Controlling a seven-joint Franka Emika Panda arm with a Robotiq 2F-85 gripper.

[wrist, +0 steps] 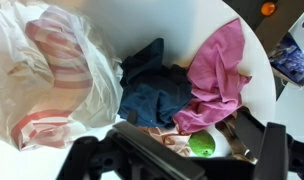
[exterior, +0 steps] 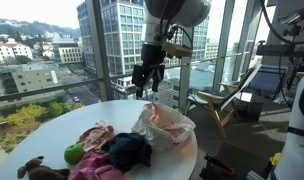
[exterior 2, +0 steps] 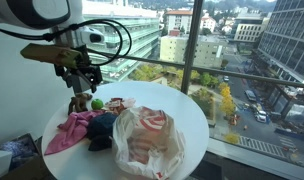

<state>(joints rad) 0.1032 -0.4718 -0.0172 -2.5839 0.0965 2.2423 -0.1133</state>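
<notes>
A round white table [exterior: 117, 108] stands beside tall windows with city buildings behind. At the lower left of an exterior view, a brown plush toy [exterior: 37, 170] lies at the table's edge. A green ball [exterior: 73, 153] sits just to its right. Next comes a pink cloth [exterior: 92, 168] along the bottom edge of the frame, with a pale flowered cloth [exterior: 95, 134] above it. A dark blue cloth [exterior: 127, 150] is bunched at lower centre, touching the pink one. In the upper middle of the frame the gripper [exterior: 145, 88] hangs in the air above the table, clear of everything. Its fingers point down and are spread wide, with nothing between them. To the right of the blue cloth sits a crumpled clear plastic bag [exterior: 164, 125] with red-and-white striped fabric inside, resting against that cloth.

In the wrist view the bag fills the left half. The dark blue cloth lies at centre and the pink cloth at upper right. The green ball sits low in the frame, right of centre, in the wide gap between the two dark fingers [wrist: 272, 150], well below them on the table.
</notes>
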